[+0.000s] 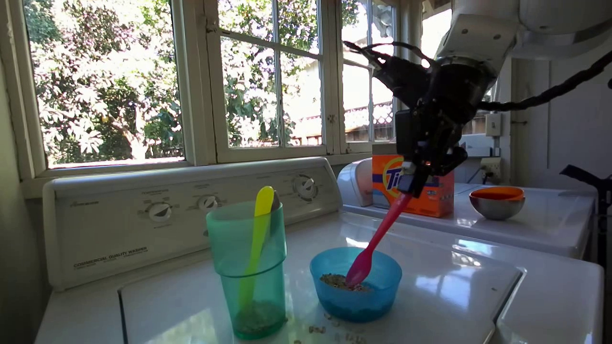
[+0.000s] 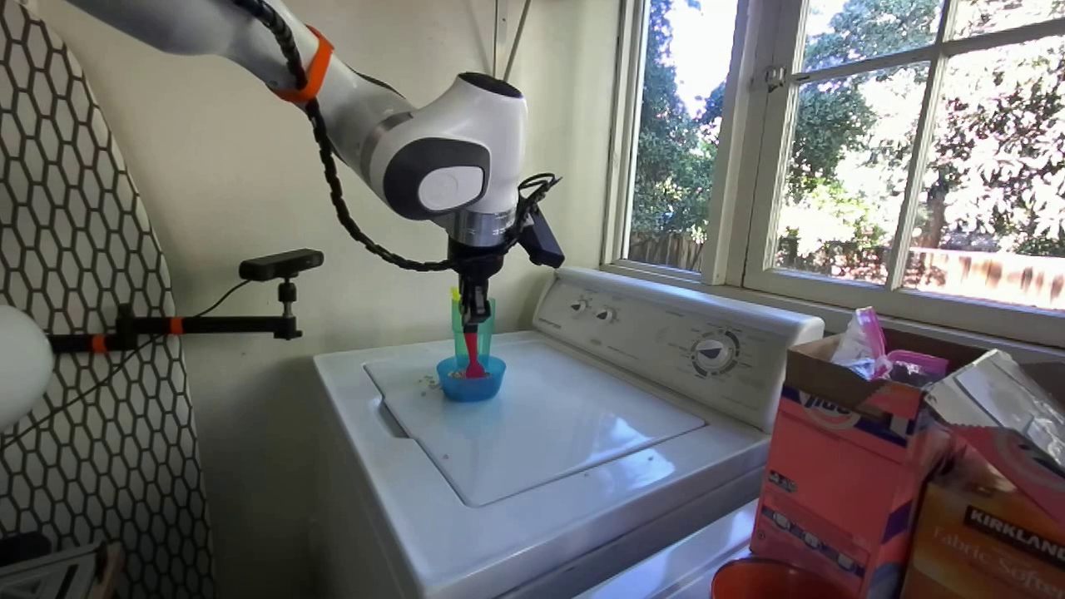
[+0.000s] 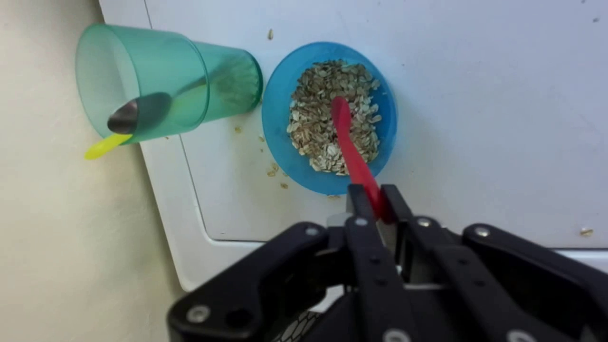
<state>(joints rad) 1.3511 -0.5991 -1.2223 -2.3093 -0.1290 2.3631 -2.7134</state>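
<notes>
My gripper [image 3: 373, 194] is shut on the handle of a red-pink spoon [image 3: 352, 154]. In both exterior views the gripper [image 1: 412, 184] [image 2: 474, 316] points down and the spoon [image 1: 378, 237] [image 2: 472, 349] slants from it into a blue bowl [image 1: 354, 306] [image 2: 470, 393]. The spoon's head is inside the bowl [image 3: 276, 111] at the oats [image 3: 316, 90]; I cannot tell how deep. A green see-through cup [image 1: 229, 243] stands upright beside the bowl; it also shows in the wrist view [image 3: 159, 52]. It holds a yellow utensil [image 1: 264, 203], a dark spoon [image 3: 123, 118] and some oats at its bottom.
Bowl and cup stand on a white washer lid [image 2: 549, 433]. Loose oat flakes [image 1: 316, 329] lie around them. The control panel [image 1: 191, 215] rises behind. An orange Tide box [image 1: 432, 198] and stacked orange and metal bowls [image 1: 497, 206] stand on the neighbouring machine. A wall [image 3: 61, 228] is beyond the cup.
</notes>
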